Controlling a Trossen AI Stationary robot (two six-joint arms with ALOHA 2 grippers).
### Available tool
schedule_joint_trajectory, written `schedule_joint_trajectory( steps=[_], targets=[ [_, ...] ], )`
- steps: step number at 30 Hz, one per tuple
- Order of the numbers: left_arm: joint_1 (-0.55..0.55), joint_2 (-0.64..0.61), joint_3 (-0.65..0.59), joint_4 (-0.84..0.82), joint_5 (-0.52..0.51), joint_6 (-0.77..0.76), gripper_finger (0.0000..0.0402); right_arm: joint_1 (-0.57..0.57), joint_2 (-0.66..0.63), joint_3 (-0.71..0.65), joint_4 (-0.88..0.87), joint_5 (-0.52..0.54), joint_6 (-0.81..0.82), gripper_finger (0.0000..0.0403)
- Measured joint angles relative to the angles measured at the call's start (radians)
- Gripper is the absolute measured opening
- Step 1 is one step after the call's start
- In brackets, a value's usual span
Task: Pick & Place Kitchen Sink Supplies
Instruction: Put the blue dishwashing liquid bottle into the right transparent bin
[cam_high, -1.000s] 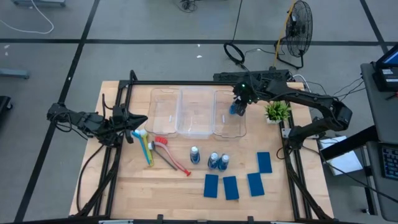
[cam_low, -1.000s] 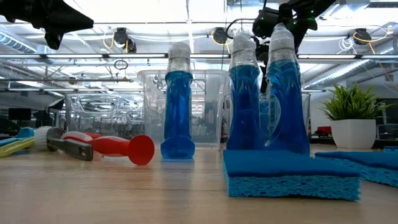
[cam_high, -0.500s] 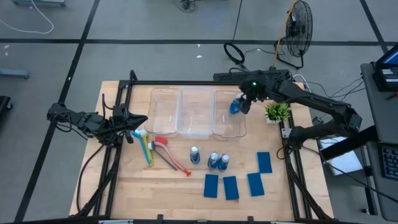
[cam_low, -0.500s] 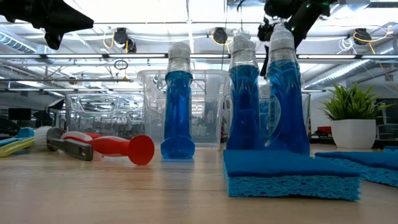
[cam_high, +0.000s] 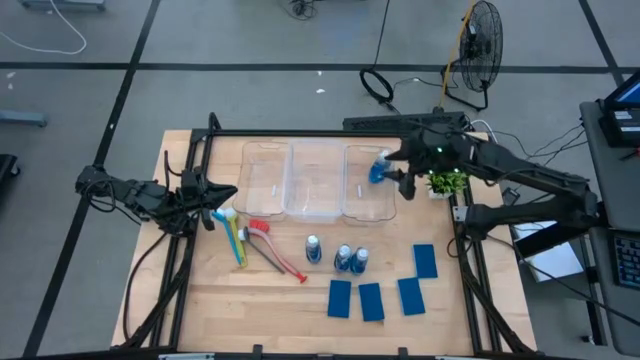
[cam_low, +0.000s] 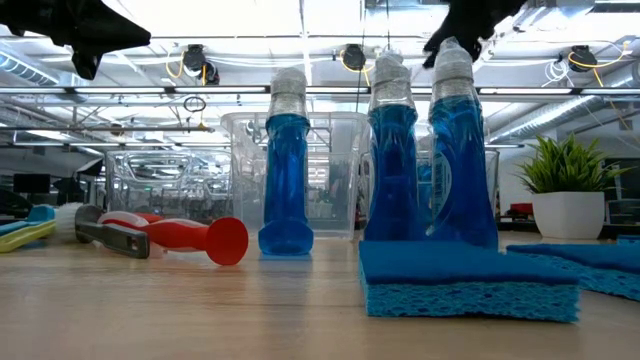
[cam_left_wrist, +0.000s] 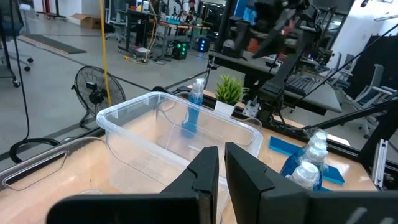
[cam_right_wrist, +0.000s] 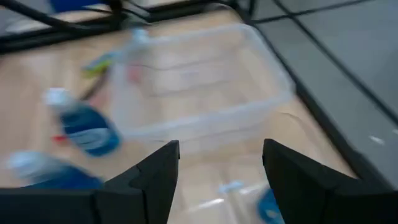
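Note:
Three blue-and-white bottles (cam_high: 343, 258) stand upright on the table in front of the bins; they also show in the low view as bottles (cam_low: 393, 160). A fourth bottle (cam_high: 378, 170) stands upright on its base inside the rightmost clear bin (cam_high: 368, 205), also seen as bottle (cam_left_wrist: 194, 109). Several flat blue sponges (cam_high: 371, 301) lie at the near right. The brushes (cam_high: 240, 235) lie on the table at the left. My right gripper (cam_high: 404, 183) (cam_right_wrist: 221, 180) hovers open at that bin's right rim, beside the bottle, holding nothing. My left gripper (cam_high: 222, 194) (cam_left_wrist: 221, 168) waits shut near the brushes.
Three clear bins (cam_high: 318, 150) stand side by side along the far middle of the table. A small green potted plant (cam_high: 446, 180) sits right of them, close under my right arm. Bare wood lies between the bins and the bottles.
My right gripper has moved off the bottle in the rightmost bin, toward the table's right edge and slightly nearer. The bottle stays standing in the bin, now apart from the fingers. In the low view the arm has risen toward the picture's top.

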Motion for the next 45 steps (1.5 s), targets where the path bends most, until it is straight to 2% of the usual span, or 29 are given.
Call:
schedule_joint_trajectory(
  steps=[7, 14, 22, 30, 37, 41, 45],
  targets=[
    [0.000, 0.000, 0.000, 0.000, 0.000, -0.001, 0.0033, 0.112, -0.051, 0.000, 0.019, -0.185, 0.057, 0.0215],
    [0.000, 0.000, 0.000, 0.000, 0.000, -0.001, 0.0033, 0.227, -0.057, 0.000, 0.027, -0.257, 0.149, 0.0196],
    [0.000, 0.000, 0.000, 0.000, 0.000, 0.000, 0.0033, 0.358, -0.037, -0.058, 0.071, -0.253, 0.229, 0.0167],
    [0.000, 0.000, 0.000, 0.002, 0.001, 0.000, 0.0033, 0.466, -0.026, -0.156, 0.257, -0.250, 0.279, 0.0110],
    [0.000, 0.000, 0.000, 0.001, 0.001, 0.001, 0.0033, 0.507, -0.021, -0.248, 0.422, -0.248, 0.307, 0.0054],
    [0.000, 0.000, 0.000, 0.002, 0.001, 0.001, 0.0033, 0.516, 0.001, -0.264, 0.438, -0.246, 0.332, 0.0047],
    [0.000, 0.000, 0.000, 0.002, 0.001, 0.001, 0.0033, 0.527, 0.046, -0.264, 0.438, -0.246, 0.330, 0.0059]
  ],
)
